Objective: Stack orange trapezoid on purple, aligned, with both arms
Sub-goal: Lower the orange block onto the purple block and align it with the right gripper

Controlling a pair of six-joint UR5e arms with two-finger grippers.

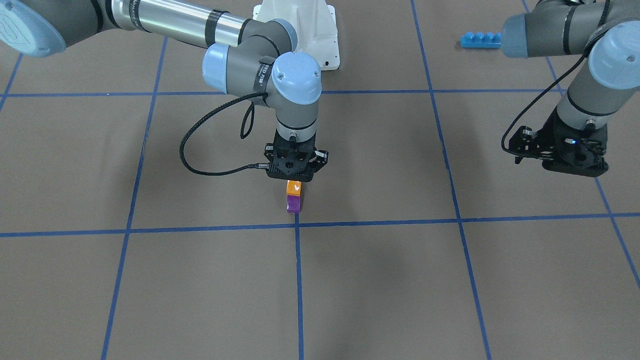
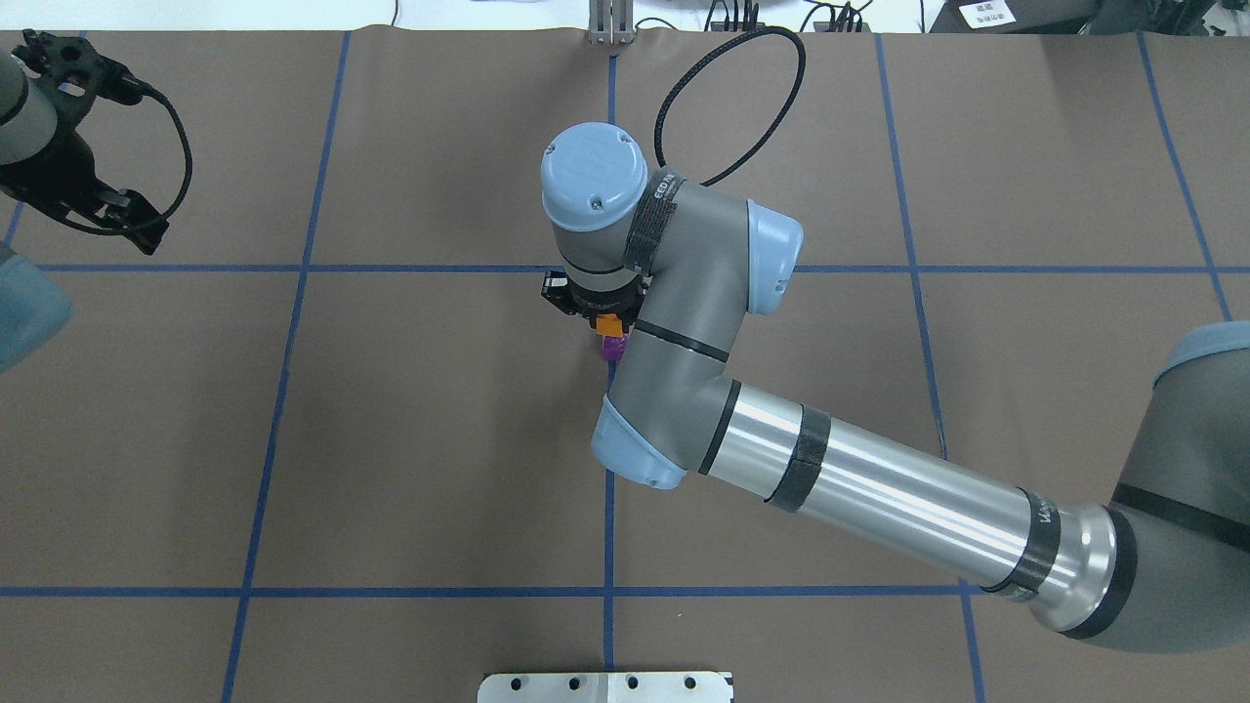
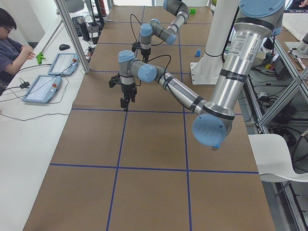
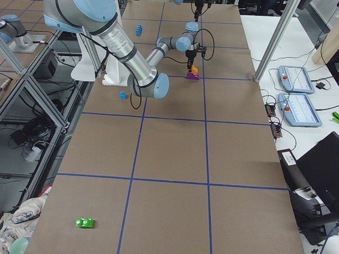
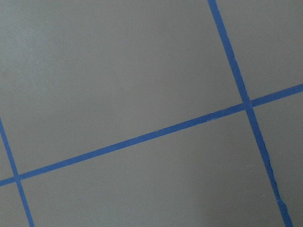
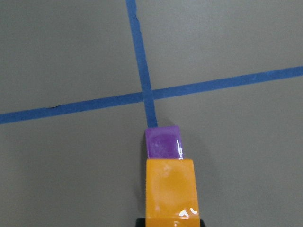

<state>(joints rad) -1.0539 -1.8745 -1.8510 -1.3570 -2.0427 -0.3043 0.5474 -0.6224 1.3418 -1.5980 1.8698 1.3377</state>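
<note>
The orange trapezoid is directly over the purple brick, near a tape crossing at the table's middle. The two look in contact and roughly in line. My right gripper is shut on the orange trapezoid from above. In the right wrist view the orange trapezoid covers most of the purple brick. Both also show in the overhead view, the orange trapezoid and the purple brick, under the right wrist. My left gripper hangs open and empty far off to the side, above bare table.
A long blue four-stud brick lies near the left arm's side. A small blue brick sits by the white robot base. A green brick lies at the table's right end. An operator sits at the side bench.
</note>
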